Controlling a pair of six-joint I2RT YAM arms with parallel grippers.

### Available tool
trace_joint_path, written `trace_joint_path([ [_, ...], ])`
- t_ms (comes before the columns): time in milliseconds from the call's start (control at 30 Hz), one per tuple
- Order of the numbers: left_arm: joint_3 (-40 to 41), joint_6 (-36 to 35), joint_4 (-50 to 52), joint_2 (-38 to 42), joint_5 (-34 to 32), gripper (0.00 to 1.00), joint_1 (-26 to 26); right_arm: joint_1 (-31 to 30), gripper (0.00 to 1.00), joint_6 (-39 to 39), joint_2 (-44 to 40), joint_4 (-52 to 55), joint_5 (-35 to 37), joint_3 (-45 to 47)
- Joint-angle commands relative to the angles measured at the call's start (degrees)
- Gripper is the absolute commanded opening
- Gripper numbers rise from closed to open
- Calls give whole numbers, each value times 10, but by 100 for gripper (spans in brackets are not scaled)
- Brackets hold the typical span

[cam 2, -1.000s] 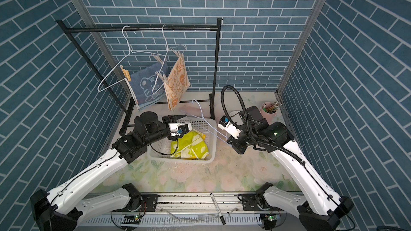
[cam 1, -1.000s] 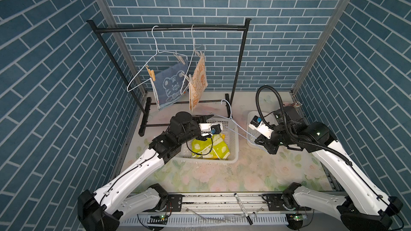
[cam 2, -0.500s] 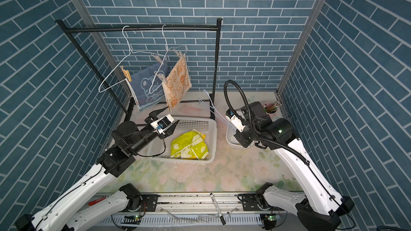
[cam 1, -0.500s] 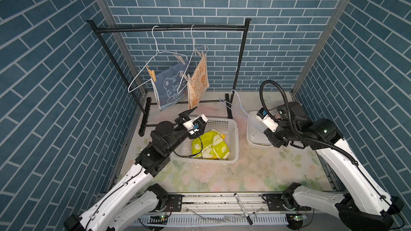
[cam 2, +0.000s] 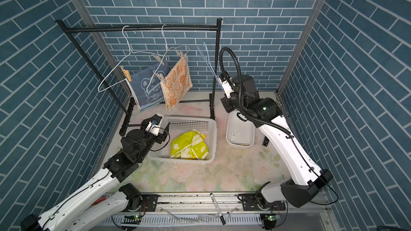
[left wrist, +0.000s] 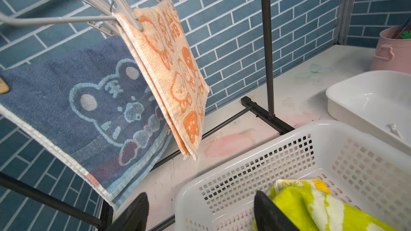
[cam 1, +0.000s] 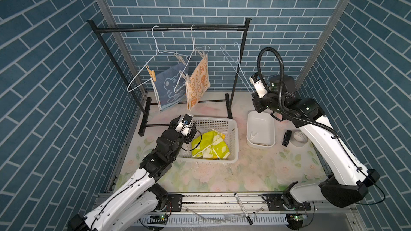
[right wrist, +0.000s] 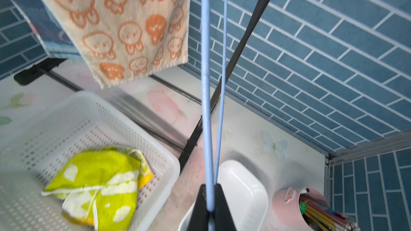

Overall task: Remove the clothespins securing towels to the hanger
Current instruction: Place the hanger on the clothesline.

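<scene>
Clothespins are pinning two towels to white hangers on the black rack: a tan one and a grey one are biting the top corners of the blue towel, and two grey ones are doing the same for the orange towel, so both are hanging flat. The yellow towel is lying crumpled in the basket, free of any pin, and one loose pin is resting in the white tub, which seems to be serving as the collecting place. The left gripper is hovering over the basket's corner with its jaws standing wide and empty, facing the hung towels. The right gripper is pinching the bare blue hanger tightly, holding it up beside the rack's post with its hook below the rail, probably to hang it on the rack
</scene>
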State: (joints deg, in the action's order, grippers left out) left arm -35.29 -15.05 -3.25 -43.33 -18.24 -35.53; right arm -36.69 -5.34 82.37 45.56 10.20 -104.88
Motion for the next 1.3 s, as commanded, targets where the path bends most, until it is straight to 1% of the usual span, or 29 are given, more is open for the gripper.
trace_joint_path([
  [0, 6, 28, 11, 19, -22, 75, 2, 2, 0, 31, 42, -68, 38, -57],
  [100, 10, 28, 18, 27, -27, 76, 3, 4, 0, 42, 93, -75, 42, -121],
  [300, 15, 31, 29, 41, -29, 76, 3, 13, 0, 79, 193, -49, 15, -244],
  [500, 19, 32, 38, 54, -31, 75, 3, 23, 0, 123, 253, -29, -18, -308],
  [633, 19, 31, 45, 58, -33, 76, 3, 28, 0, 138, 268, -19, -29, -305],
  [833, 19, 29, 46, 57, -34, 76, 3, 33, 0, 147, 272, -3, -49, -274],
  [1133, 4, 31, 57, 52, -33, 76, 3, 35, 0, 140, 221, -13, -59, -203],
  [1200, -16, 30, 78, 49, -34, 76, 3, 34, 8, 137, 202, -21, -53, -186],
  [1267, -42, 29, 101, 46, -37, 78, 3, 35, 20, 132, 177, -36, -47, -163],
])
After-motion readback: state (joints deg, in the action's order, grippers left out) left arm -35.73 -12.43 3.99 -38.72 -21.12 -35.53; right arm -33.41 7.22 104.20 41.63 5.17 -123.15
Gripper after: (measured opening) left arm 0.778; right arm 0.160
